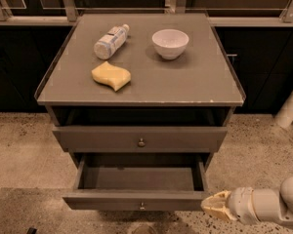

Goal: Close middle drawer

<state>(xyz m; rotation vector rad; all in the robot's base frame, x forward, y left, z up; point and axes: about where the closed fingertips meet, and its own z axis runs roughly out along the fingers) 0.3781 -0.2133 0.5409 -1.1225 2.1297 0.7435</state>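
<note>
The middle drawer (136,199) is a grey-brown shallow box pulled far out of the cabinet, with a low flat front and a small round knob (142,206). Its inside shows nothing in it. My gripper (214,207), with cream-coloured fingertips on a white arm, is at the bottom right, level with the drawer front and right at its right end. The fingertips show pressed together with nothing between them. I cannot tell whether they touch the drawer front.
The drawer above (139,138) stands slightly out, with its own knob. On the cabinet top (195,82) lie a plastic bottle (110,41), a white bowl (170,43) and a yellow sponge (111,75). Speckled floor surrounds the cabinet; dark cupboards stand behind it.
</note>
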